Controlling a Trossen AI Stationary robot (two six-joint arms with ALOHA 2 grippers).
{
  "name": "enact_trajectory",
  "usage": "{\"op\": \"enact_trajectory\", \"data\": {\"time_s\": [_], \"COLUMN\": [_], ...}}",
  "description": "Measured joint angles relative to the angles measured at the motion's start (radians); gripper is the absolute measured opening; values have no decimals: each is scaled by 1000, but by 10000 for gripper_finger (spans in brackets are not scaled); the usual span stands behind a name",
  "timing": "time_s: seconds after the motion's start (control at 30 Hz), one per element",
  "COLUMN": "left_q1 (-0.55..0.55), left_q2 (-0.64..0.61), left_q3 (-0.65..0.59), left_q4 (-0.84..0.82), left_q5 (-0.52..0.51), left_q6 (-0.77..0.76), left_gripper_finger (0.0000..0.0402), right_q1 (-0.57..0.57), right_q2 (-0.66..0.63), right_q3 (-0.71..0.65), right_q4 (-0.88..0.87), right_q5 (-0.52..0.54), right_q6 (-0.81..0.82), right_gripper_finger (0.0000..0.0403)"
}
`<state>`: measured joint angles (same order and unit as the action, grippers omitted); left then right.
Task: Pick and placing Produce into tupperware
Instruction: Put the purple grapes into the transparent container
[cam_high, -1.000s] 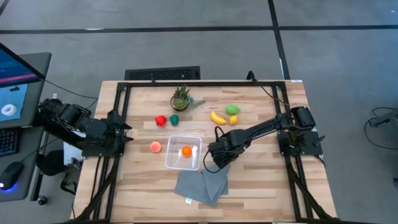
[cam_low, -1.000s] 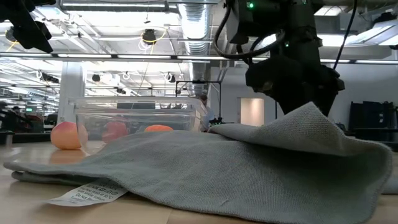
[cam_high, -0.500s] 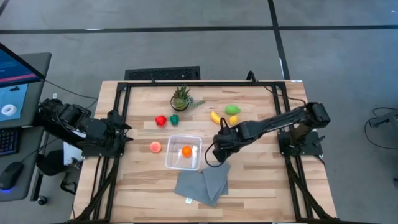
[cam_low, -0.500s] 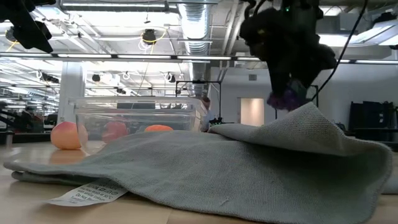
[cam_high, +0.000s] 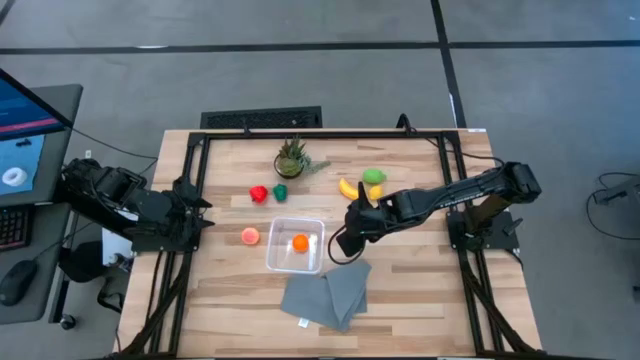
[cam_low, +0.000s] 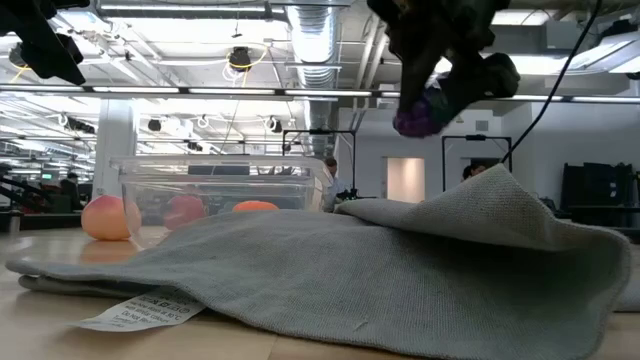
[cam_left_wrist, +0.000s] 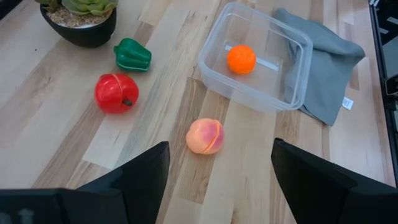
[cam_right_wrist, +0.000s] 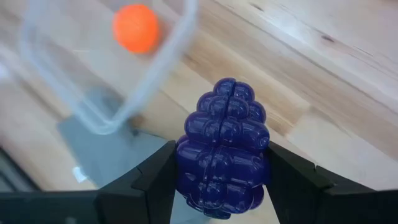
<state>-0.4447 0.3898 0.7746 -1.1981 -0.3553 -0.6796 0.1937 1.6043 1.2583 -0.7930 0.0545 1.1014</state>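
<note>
I have the right gripper squeezed on the bumpy purple grapes, lifted up in the air just beside the tupperware, so I think I can carry them over the rim and drop them in. The tupperware is clear, smooth plastic with round corners, it has only the round orange fruit inside, and a soft grey cloth lies folded next to it. The left gripper waits at the table's left edge with its fingers apart and holding nothing, looking toward the peach, shiny red tomato and green pepper on the wood.
</note>
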Motion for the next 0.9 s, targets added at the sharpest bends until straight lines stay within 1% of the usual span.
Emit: {"op": "enact_trajectory", "data": {"time_s": [0.07, 0.13, 0.2, 0.47, 0.9], "left_q1": [0, 0, 0, 0, 0], "left_q2": [0, 0, 0, 0, 0], "left_q3": [0, 0, 0, 0, 0], "left_q4": [0, 0, 0, 0, 6], "left_q5": [-1, -3, -6, -11, -20], "left_q6": [1, 2, 2, 5, 4], "left_gripper_finger": [270, 270, 270, 270, 270], "right_q1": [0, 0, 0, -1, 1], "right_q2": [0, -4, -5, -14, -14], "right_q3": [2, -1, 1, 1, 1], "right_q4": [53, 63, 115, 222, 318], "right_q5": [0, 0, 0, -1, 0], "right_q6": [-3, -13, -24, -57, -101], "right_gripper_finger": [230, 230, 230, 230, 230]}}
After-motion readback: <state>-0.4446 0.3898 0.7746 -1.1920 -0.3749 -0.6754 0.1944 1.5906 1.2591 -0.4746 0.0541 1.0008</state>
